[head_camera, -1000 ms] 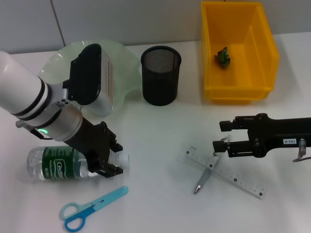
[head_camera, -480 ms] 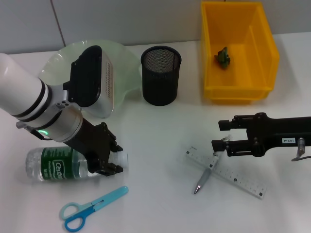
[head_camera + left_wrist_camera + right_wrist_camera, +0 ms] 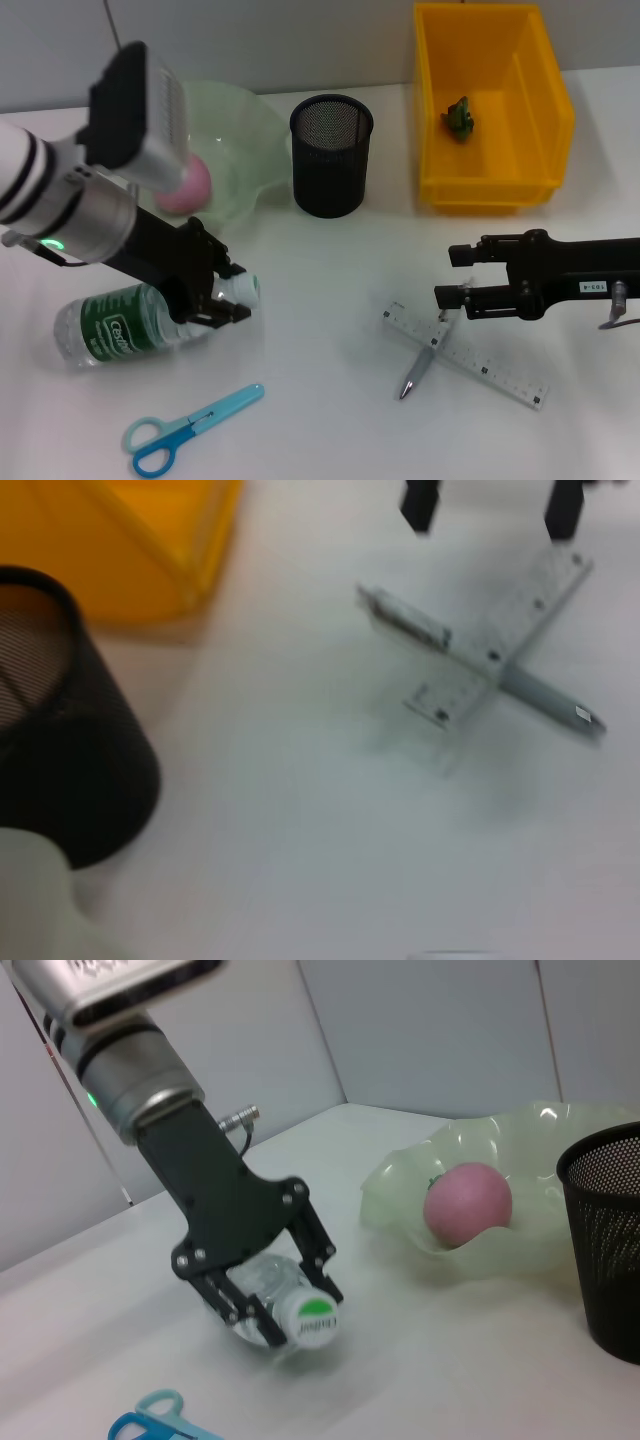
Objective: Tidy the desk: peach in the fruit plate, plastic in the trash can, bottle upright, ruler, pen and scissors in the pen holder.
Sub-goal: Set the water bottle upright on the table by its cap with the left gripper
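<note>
I get bright, even light from overhead on the white table, with only soft, short shadows under the mesh pen holder and the ruler. The left wrist view is smeared throughout, the ruler fuzzy at its edges. The right wrist view is sharper, with small glints on the plate's rim.

The left pincer is clamped on the neck of the bottle, its black fingers on either side just behind the cap, the arm slanting down to it from the upper left. The right pincer hangs level, its two fingers spread apart, its arm reaching in from the right.
</note>
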`<state>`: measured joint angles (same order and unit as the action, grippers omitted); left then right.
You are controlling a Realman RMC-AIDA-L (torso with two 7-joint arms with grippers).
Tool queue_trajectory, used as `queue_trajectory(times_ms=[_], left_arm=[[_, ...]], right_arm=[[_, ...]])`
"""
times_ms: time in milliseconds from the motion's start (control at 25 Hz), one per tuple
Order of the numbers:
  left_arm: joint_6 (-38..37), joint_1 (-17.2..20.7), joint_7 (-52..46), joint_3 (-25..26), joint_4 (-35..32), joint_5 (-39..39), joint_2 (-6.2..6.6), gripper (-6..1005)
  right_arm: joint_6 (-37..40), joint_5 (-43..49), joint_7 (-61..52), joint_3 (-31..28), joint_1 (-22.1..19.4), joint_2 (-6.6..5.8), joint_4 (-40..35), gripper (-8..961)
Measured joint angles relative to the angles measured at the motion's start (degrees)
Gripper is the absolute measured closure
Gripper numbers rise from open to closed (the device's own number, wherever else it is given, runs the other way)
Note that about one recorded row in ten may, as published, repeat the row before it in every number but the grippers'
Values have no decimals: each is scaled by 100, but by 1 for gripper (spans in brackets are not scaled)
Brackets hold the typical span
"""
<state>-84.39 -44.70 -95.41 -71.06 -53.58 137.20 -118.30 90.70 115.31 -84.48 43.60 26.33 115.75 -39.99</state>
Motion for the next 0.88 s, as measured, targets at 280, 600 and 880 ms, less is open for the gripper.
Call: queue_trajectory(times_ms=[280, 600, 880], left_arm=[[-393, 7, 285, 1052, -13, -6, 10, 549], [-770, 37, 523, 1968, -13, -9, 25, 552], [-920, 140, 552, 2310, 1, -184, 102, 555]], right_arm=[[-1, 0, -9, -11, 46, 0, 0, 231], [-5, 0, -22, 5, 83, 0, 8, 231], [-9, 0, -29, 28, 102, 0, 9, 231]])
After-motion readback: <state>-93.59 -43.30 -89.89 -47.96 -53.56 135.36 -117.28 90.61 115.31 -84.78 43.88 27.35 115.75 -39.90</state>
